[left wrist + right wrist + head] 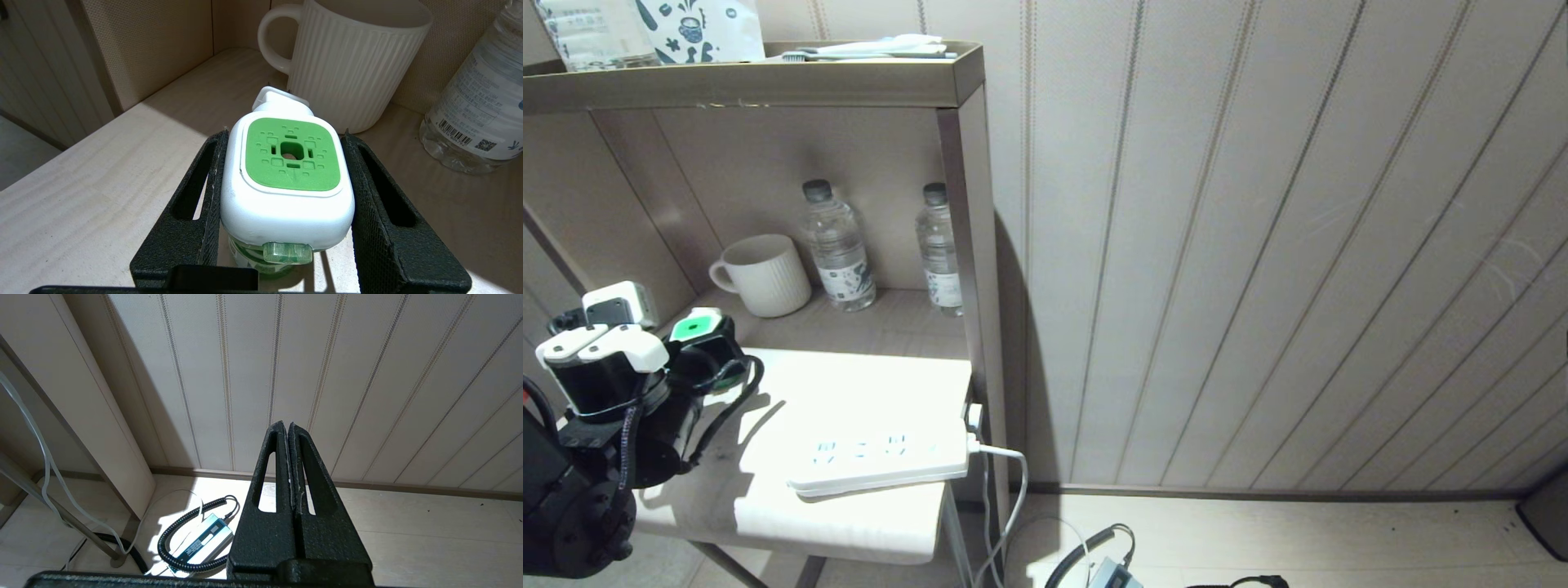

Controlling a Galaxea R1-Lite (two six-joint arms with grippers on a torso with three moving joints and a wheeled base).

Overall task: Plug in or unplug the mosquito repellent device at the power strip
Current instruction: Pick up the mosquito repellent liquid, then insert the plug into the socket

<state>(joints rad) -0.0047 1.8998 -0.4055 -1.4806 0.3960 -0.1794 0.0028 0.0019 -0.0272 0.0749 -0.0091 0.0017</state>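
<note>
Your left gripper [286, 179] sits at the shelf's left end, its fingers [204, 212] pinching the device [288, 183], which stands on the shelf [102, 192] before the mug [347, 61]. Further right lies the strip [882, 461], well apart. Your right gripper [288, 430] hangs pressed together above the floor.

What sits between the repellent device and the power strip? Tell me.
Nothing sits there. In the head view the stretch of shelf top between the mosquito repellent device, framed by the left hand, and the power strip is bare.
</note>
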